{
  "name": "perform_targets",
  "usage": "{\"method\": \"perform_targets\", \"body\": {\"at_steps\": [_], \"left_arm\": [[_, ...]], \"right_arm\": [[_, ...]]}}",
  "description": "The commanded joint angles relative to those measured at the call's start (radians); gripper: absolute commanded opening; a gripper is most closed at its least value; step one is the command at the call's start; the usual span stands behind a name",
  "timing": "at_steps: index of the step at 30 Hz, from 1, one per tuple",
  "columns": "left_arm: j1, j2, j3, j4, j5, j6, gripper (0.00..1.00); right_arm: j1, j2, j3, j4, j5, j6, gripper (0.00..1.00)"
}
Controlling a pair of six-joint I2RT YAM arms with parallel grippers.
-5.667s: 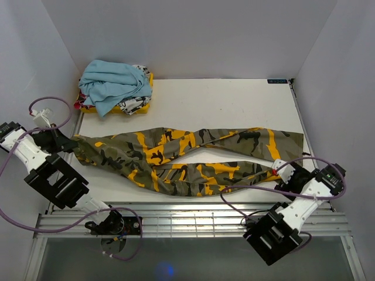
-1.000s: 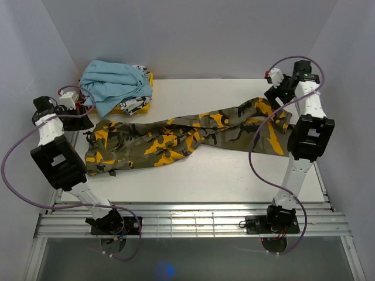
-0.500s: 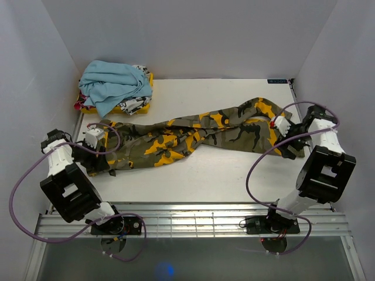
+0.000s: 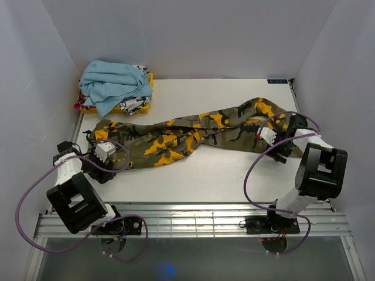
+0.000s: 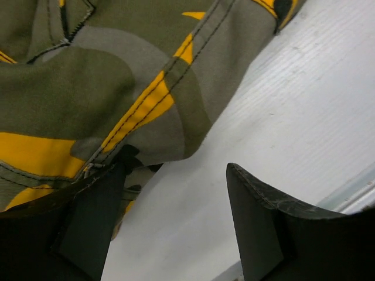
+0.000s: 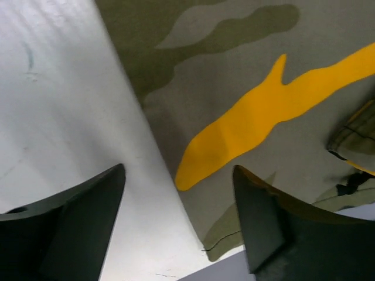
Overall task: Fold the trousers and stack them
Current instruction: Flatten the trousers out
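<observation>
The camouflage trousers (image 4: 187,132) lie folded lengthwise across the table (image 4: 205,170), waist at the left, leg ends at the right. My left gripper (image 4: 107,164) stands open low at the near edge of the waist end. In the left wrist view the trousers (image 5: 88,88) fill the upper left, the left gripper (image 5: 176,175) is over bare table, and its left finger (image 5: 88,222) is against the fabric hem. My right gripper (image 4: 275,149) stands open at the near edge of the leg ends. In the right wrist view the right gripper (image 6: 179,175) straddles the edge of the trousers (image 6: 263,70).
A crumpled light blue garment (image 4: 114,82) lies on printed clothes in a yellow bin in the back left corner. White walls close in the table on three sides. A metal rail (image 4: 187,219) runs along the front, between the arm bases.
Both arms have swung from the far side of the trousers down to their near edge. The trousers, spread with legs apart earlier, have stayed folded lengthwise over the last second.
</observation>
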Motion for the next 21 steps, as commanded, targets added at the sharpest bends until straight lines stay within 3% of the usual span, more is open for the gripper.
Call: {"method": "perform_targets", "body": {"at_steps": [1, 2, 4, 7, 8, 10, 12, 16, 21], "left_arm": [[-0.016, -0.054, -0.033, 0.204, -0.001, 0.032, 0.81], [-0.026, -0.053, -0.036, 0.216, -0.004, 0.033, 0.80], [-0.030, -0.033, -0.027, 0.227, -0.010, 0.024, 0.79], [-0.031, 0.009, -0.002, 0.218, -0.011, 0.004, 0.73], [-0.031, 0.039, 0.016, 0.214, -0.013, -0.005, 0.63], [-0.031, 0.064, 0.034, 0.209, -0.013, -0.026, 0.50], [-0.030, 0.090, 0.073, 0.189, -0.001, -0.032, 0.27], [-0.008, 0.114, 0.203, 0.051, 0.033, -0.034, 0.00], [0.093, 0.197, 0.441, -0.119, 0.145, -0.040, 0.00]], "right_arm": [[0.015, 0.081, -0.062, 0.155, 0.068, -0.033, 0.75], [0.015, 0.095, -0.064, 0.181, 0.073, -0.029, 0.64], [0.015, 0.104, -0.065, 0.193, 0.091, -0.031, 0.54], [0.015, 0.110, -0.064, 0.192, 0.100, -0.047, 0.28], [0.015, 0.107, -0.057, 0.187, 0.100, -0.050, 0.09], [0.013, 0.094, -0.039, 0.161, 0.093, -0.041, 0.08], [0.009, 0.061, 0.011, 0.083, 0.079, -0.035, 0.08], [-0.030, -0.024, 0.137, -0.114, -0.011, -0.060, 0.08], [-0.137, -0.135, 0.278, -0.287, -0.071, -0.168, 0.08]]}}
